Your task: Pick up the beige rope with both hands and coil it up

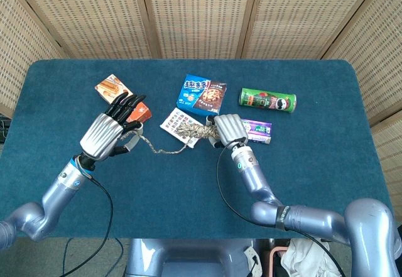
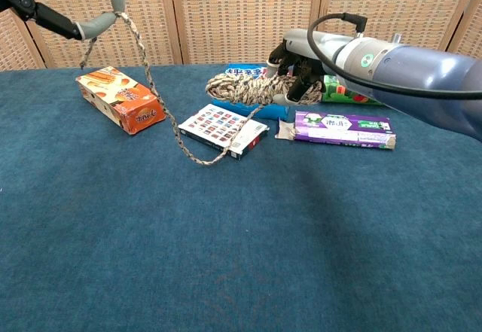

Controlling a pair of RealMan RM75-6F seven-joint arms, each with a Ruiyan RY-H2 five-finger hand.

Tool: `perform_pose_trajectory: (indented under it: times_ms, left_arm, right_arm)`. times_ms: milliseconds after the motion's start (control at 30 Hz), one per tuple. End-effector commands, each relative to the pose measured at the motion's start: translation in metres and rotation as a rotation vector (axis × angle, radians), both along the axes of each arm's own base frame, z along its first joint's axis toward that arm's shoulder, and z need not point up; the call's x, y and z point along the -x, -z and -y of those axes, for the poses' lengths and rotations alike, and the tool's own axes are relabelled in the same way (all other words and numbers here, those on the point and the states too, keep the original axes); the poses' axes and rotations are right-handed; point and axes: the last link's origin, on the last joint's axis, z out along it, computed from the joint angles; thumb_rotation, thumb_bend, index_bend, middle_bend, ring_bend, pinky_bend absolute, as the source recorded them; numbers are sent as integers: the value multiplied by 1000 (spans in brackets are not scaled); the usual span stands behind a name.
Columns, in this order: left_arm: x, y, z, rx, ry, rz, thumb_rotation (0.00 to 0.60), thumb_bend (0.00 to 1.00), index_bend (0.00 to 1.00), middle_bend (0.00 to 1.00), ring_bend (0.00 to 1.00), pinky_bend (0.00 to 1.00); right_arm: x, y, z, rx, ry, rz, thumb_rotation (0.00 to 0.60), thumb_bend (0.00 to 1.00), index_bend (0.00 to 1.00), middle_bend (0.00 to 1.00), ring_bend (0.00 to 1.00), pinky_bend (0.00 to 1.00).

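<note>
Beige rope (image 2: pixel 245 87): coiled bundle grasped in right hand (image 1: pixel 227 128), frame centre, above card box (image 2: pixel 223 129). Free tail pinched by left hand (image 1: pixel 112 132), raised upper left; slack strand sags between. Judged mostly coiled; remaining tail left to wind.

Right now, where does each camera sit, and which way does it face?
Head view: high above the near edge, looking down on the blue table; both arms and each robot hand show.
Chest view: above the table top, looking obliquely down across it toward the wicker screen; the right arm shows, and little of the left.
Both share the beige rope, left robot hand, right robot hand.
</note>
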Motion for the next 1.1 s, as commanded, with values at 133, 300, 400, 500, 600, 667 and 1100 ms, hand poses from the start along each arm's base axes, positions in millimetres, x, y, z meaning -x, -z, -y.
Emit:
perform_pose_trajectory:
  times_ms: [133, 300, 400, 500, 600, 667, 1100]
  left_arm:
    - [-30, -4, -6, -5, 15, 94, 600, 489, 748, 0, 0, 0]
    - [-50, -14, -11, 8, 1, 193, 600, 502, 749, 0, 0, 0]
    - [-60, -18, -13, 53, -29, 279, 600, 503, 749, 0, 0, 0]
    - [-69, -21, -16, 62, -31, 316, 600, 503, 749, 0, 0, 0]
    - [-78, -21, -17, 74, -35, 337, 600, 503, 749, 0, 0, 0]
    - [-87, -19, -17, 86, -41, 353, 600, 503, 749, 0, 0, 0]
    - [-149, -19, -41, 55, -89, 504, 600, 503, 749, 0, 0, 0]
  right_arm:
    - [-11, -2, -2, -8, -4, 47, 600, 659, 675, 675, 462, 743]
    - [-15, -2, -5, -16, -19, 63, 600, 697, 676, 677, 463, 744]
    - [-16, -1, -7, -25, -27, 69, 600, 698, 676, 679, 463, 746]
    - [-16, 2, -10, -35, -40, 66, 600, 707, 676, 680, 464, 749]
    - [-17, 5, -12, -43, -43, 74, 600, 718, 677, 680, 465, 751]
    - [-20, 8, -13, -50, -47, 80, 600, 721, 677, 680, 466, 752]
    - [-30, 21, -28, -82, -95, 58, 600, 722, 677, 681, 467, 753]
